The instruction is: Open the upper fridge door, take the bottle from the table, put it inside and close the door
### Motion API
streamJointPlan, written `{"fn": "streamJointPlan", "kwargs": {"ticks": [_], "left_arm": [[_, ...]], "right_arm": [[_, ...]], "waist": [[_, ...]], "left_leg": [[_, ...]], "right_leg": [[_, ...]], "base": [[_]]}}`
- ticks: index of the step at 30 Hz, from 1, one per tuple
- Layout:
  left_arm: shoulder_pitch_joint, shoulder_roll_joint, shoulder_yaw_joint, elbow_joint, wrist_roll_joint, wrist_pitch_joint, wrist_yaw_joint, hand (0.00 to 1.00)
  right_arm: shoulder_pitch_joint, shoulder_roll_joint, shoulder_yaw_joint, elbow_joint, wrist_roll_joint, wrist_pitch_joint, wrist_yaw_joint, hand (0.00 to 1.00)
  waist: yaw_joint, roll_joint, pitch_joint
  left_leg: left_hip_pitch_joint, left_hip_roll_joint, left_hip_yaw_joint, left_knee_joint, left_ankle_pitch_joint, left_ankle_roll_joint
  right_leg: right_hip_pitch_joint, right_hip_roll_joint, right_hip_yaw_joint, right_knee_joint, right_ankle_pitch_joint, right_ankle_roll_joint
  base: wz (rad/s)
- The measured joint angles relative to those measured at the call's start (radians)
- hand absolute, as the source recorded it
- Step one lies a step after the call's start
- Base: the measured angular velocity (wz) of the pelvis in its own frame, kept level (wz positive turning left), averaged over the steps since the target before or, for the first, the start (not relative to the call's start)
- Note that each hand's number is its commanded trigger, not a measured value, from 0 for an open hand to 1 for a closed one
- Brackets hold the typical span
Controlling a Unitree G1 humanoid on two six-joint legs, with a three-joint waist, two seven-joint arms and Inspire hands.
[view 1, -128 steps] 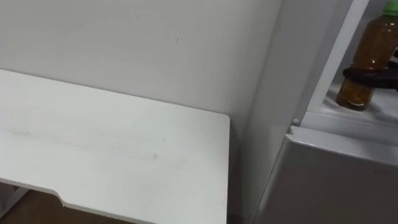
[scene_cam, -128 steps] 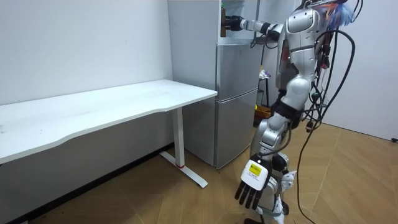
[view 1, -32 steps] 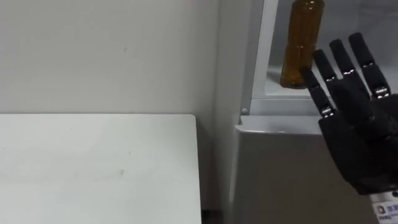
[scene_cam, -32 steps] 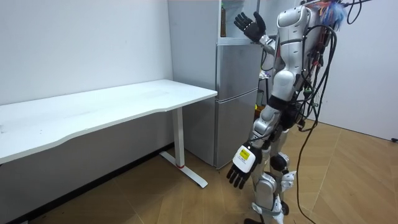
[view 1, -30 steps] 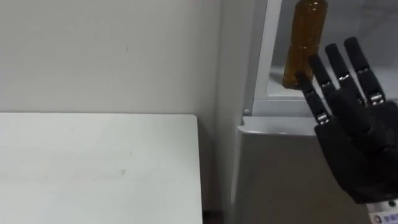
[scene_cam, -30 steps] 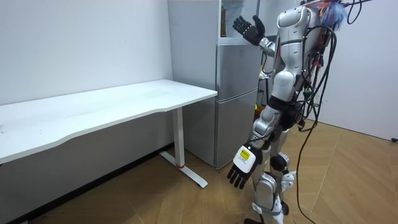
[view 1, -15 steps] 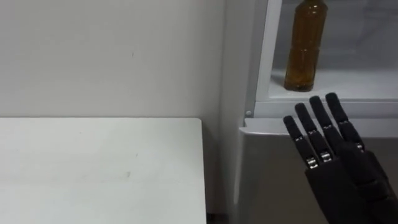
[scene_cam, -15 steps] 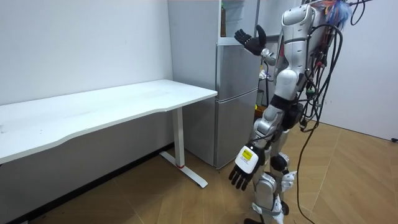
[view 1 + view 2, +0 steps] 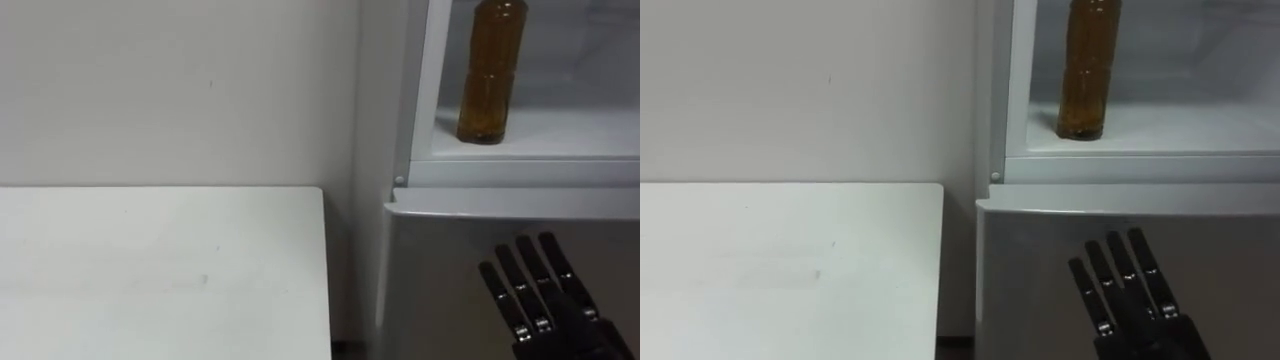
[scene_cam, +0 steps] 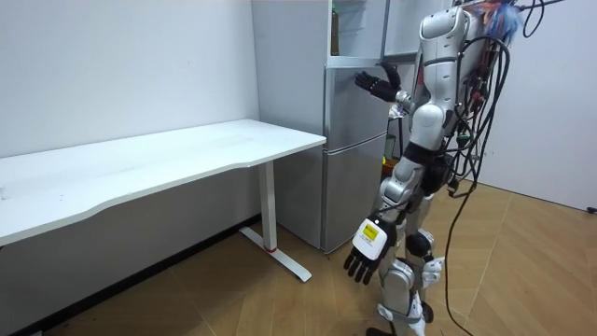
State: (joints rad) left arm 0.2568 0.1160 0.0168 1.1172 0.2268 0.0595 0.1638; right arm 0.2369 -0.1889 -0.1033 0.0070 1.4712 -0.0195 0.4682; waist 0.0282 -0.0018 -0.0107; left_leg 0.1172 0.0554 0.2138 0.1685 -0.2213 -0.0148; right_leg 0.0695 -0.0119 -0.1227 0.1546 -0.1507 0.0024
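A brown bottle [image 9: 489, 70] stands upright near the front left edge of the white shelf [image 9: 560, 130] in the open upper fridge compartment, with nothing touching it. My right hand [image 9: 540, 312] is open with its fingers straight and pointing up. It is below the shelf, in front of the grey lower fridge door [image 9: 450, 250], and holds nothing. In the room view this hand [image 10: 378, 84] is held out at chest height toward the fridge. My left hand [image 10: 367, 257] hangs open beside my leg. I stand facing the fridge.
A white table [image 9: 150, 270] fills the lower left, its right edge close to the fridge's side wall [image 9: 375, 150]. A plain white wall [image 9: 180, 90] lies behind it. The room view has wooden floor [image 10: 522, 271] around me.
My right hand has dropped from in front of the upper compartment to in front of the lower door, staying open. The bottle stays on the shelf where it was let go.
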Motion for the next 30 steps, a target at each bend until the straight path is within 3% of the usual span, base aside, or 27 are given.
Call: {"fn": "streamJointPlan", "kwargs": {"ticks": [8,10,17,26,30], "left_arm": [[0.0,0.001,0.002,0.0,-0.006,-0.013,0.003,0.0],[0.002,0.002,0.007,-0.001,-0.005,-0.019,0.003,0.0],[-0.002,0.012,0.06,0.0,-0.01,-0.028,0.003,0.0],[0.007,0.011,0.091,-0.001,-0.038,-0.048,0.037,0.0],[0.032,0.02,0.107,-0.008,-0.039,-0.06,0.069,0.0]], "right_arm": [[0.057,0.001,-0.008,0.085,0.092,-0.002,-0.01,0.0],[0.058,0.001,-0.016,0.132,0.088,-0.002,-0.011,0.0],[0.059,0.028,-0.128,0.292,0.07,-0.014,-0.066,0.0],[0.056,0.039,-0.267,0.317,0.103,-0.038,-0.253,0.0],[0.025,0.036,-0.324,0.342,0.089,-0.069,-0.379,0.0]], "waist": [[-0.006,-0.003,0.0035],[-0.025,-0.008,0.005],[-0.053,-0.02,0.0005],[-0.086,-0.031,0.0025],[-0.113,-0.049,0.0062]], "left_leg": [[0.001,0.0,0.001,-0.003,0.0,0.0],[-0.003,0.0,0.001,-0.003,0.0,0.0],[-0.002,0.0,0.001,-0.003,-0.002,-0.002],[0.007,0.0,0.006,-0.005,-0.002,-0.002],[0.009,-0.001,0.005,-0.004,-0.002,-0.002]], "right_leg": [[0.0,0.001,0.001,-0.002,0.0,0.0],[-0.002,0.0,-0.001,-0.003,0.0,0.0],[-0.002,0.001,-0.001,-0.004,-0.001,0.001],[0.0,0.002,0.011,-0.002,-0.001,0.001],[0.0,0.0,0.013,-0.001,-0.004,0.001]], "base": [[0.0],[0.0],[0.0],[-0.02],[0.0]]}}
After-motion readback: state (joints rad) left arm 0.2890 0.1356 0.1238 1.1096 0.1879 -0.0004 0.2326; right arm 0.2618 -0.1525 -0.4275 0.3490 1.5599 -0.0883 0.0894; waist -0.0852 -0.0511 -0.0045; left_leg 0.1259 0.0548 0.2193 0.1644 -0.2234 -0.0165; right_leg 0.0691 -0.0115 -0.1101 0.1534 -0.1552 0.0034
